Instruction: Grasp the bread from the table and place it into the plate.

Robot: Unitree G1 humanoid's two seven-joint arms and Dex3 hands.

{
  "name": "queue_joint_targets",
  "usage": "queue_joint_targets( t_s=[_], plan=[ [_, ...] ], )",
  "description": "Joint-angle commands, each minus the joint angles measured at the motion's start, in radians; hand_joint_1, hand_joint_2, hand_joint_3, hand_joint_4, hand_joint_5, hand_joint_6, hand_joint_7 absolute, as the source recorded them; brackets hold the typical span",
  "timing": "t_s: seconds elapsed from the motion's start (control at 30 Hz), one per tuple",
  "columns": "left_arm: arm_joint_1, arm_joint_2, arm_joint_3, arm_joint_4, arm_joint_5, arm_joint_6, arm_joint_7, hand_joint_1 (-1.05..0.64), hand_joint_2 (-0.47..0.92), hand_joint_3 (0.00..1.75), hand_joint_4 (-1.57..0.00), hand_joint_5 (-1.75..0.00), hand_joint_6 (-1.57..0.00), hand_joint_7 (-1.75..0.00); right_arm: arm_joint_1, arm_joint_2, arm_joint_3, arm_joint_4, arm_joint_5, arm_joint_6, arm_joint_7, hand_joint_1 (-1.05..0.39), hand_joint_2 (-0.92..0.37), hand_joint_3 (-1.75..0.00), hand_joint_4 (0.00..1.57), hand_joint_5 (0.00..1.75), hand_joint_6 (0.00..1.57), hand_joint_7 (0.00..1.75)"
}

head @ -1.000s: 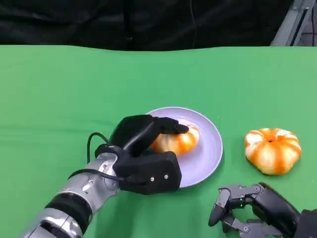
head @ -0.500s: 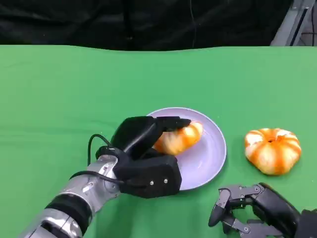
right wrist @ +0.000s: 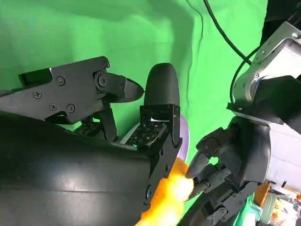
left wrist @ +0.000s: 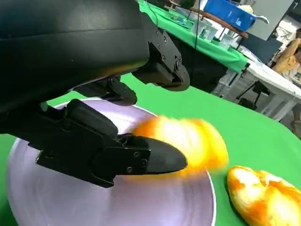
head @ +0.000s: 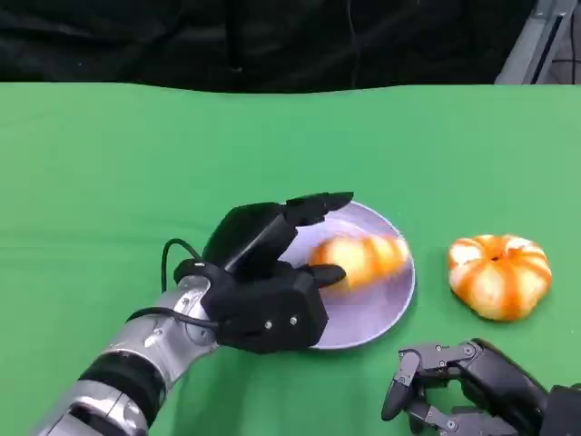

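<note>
1. as the fingers of the left hand (head: 268, 291) are spread wide, nothing is gripped; the bread (head: 365, 259) lies on the plate (head: 363, 313).
2. the release step is judged in hand.
3. next, a clean withdrawal of the hand is called for.
4. the right hand (head: 454, 386) is curled, holding nothing.

Silver forearm (head: 136, 359) — black cable looped; black left hand (head: 263, 286), screws on fingers (left wrist: 122, 157).

Orange-and-white bread (head: 363, 259) on lilac plate (head: 386, 304), green table (head: 136, 163), black robot hand (head: 263, 272) w/ silver forearm (head: 145, 350).
</note>
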Motion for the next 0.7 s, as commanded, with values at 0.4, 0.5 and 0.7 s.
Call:
queue_joint_targets(
  t_s=[0.4,0.5,0.7],
  plan=[
    [0.024,0.030,0.022,-0.057,-0.024,-0.020,-0.007,-0.90,0.92,0.54,-0.53,-0.01,-0.44,-0.01,-0.009,-0.018,-0.009,0.014,0.015,-0.011,0.008,-0.09,-0.87,-0.55,0.69,1.60,0.76,1.14],
    [0.030,0.031,0.034,-0.064,-0.043,-0.029,-0.017,-0.90,0.92,0.54,-0.53,0.00,-0.44,-0.01,-0.007,-0.019,-0.009,0.010,0.012,-0.006,0.005,-0.10,-0.87,-0.55,0.69,1.59,0.76,1.14],
    [0.054,0.045,0.074,-0.100,-0.077,-0.072,0.003,-0.88,0.92,0.56,-0.53,0.00,-0.43,0.00,-0.007,-0.016,-0.010,0.012,0.022,-0.002,0.011,-0.09,-0.88,-0.53,0.69,1.59,0.77,1.13]
  ],
)
